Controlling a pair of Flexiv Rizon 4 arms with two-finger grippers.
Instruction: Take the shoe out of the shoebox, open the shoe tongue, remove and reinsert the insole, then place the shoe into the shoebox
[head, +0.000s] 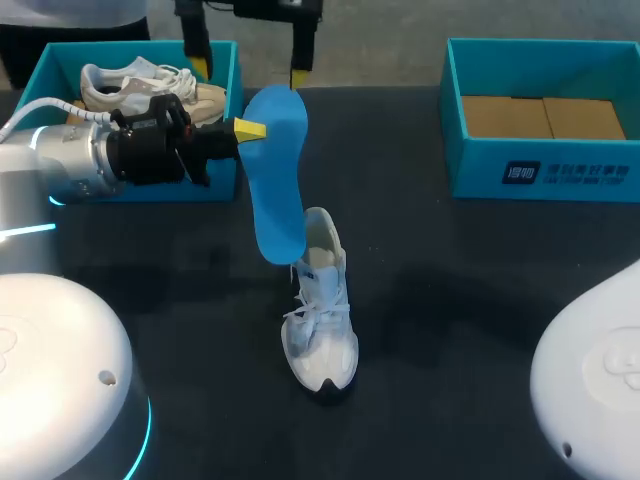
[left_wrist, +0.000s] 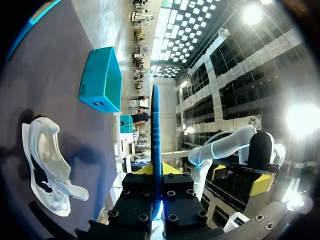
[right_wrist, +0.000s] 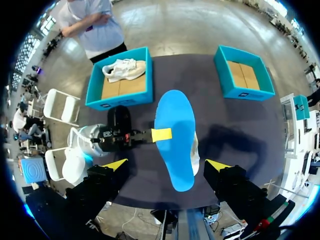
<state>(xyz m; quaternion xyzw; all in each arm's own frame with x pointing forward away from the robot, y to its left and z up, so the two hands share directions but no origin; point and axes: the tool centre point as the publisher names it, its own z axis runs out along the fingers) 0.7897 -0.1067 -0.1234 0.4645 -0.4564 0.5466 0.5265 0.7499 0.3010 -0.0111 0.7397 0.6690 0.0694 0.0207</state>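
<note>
My left gripper (head: 250, 130) is shut on the edge of a blue insole (head: 275, 175) and holds it in the air over the table, heel end down. In the left wrist view the insole (left_wrist: 156, 130) stands edge-on between the fingers. Just below its lower end lies a white sneaker (head: 320, 310) on the dark table, laces loose; it also shows in the left wrist view (left_wrist: 45, 165). My right gripper (right_wrist: 166, 165) hangs high above, open wide, looking down on the insole (right_wrist: 175, 135); its fingers show at the far edge of the head view (head: 251, 73).
A teal shoebox (head: 235, 120) at the back left holds a second white shoe (head: 140, 88). Another teal shoebox (head: 545, 175) at the back right shows only its cardboard bottom. White robot bases fill both near corners.
</note>
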